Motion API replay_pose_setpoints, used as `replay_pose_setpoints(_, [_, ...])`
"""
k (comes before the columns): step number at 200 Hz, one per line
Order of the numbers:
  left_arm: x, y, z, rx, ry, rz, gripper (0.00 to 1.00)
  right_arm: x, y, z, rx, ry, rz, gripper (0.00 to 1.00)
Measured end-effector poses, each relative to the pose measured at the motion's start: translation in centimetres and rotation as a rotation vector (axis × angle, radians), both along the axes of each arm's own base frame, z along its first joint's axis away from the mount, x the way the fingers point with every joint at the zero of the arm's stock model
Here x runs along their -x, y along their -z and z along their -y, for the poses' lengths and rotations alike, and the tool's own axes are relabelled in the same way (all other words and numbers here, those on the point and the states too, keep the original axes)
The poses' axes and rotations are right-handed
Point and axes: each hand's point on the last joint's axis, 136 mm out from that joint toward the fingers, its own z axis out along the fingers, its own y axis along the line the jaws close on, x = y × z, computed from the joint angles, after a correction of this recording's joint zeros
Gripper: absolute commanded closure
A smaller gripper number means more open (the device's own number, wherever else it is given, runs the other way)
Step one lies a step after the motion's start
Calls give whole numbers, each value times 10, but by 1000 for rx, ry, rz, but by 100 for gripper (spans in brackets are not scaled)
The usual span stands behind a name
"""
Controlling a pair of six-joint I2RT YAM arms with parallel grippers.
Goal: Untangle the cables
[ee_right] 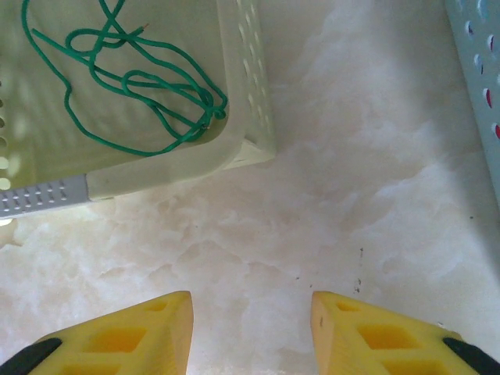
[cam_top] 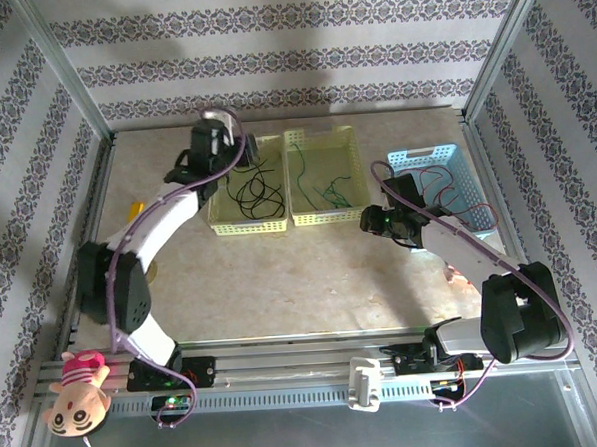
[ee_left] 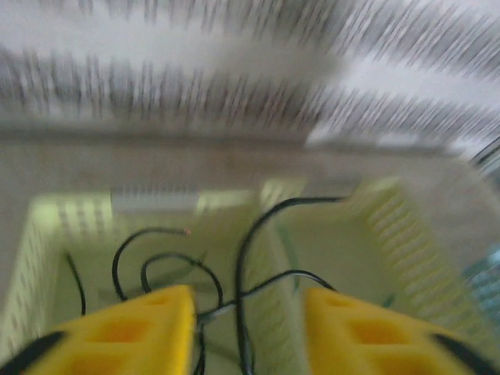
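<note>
L gripper (ee_left: 246,305) released over black cables (ee_left: 239,273); R gripper (ee_right: 250,305) released, green cables (ee_right: 141,82) beyond.

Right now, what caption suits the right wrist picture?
Open jaws hover above the marble table beside a yellow basket holding a looping green cable.

- Thin black flexible wires (cam_top: 253,191): loose overlapping loops, lying just left of the pale yellow perforated plastic basket (cam_top: 325,219).
- Thin green flexible wires (ee_right: 137,76): curled, crossing themselves, flat on that basket's floor near a corner.
- Thin red flexible wires (cam_top: 438,181): looped, lying right of that basket.
</note>
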Motion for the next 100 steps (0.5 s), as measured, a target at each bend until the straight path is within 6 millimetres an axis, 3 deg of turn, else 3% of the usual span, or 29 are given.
replay_pose_setpoints(9, [7, 40, -2, -15, -9, -93, 10, 0, -4, 0, -2, -2, 11, 56])
replay_pose_setpoints(18, [19, 66, -7, -27, -20, -162, 8, 1, -8, 0, -5, -2, 23, 56])
replay_pose_setpoints(34, [34, 79, -14, -34, -40, -198, 5, 1, -16, 1, -8, -3, 45, 56])
replay_pose_setpoints(48, [42, 63, -21, -32, -59, -158, 4, 0, -21, 5, -9, 4, 61, 56])
replay_pose_setpoints(68, [56, 14, -33, -18, -99, -32, 1, -2, -24, 15, 4, 25, 74, 55])
replay_pose_setpoints(85, [73, -26, -55, -26, -174, 89, 1, -5, -27, 32, 37, 71, 90, 54])
replay_pose_setpoints(100, [92, -39, -83, -75, -277, 151, 1, -7, -35, 48, 91, 121, 142, 51])
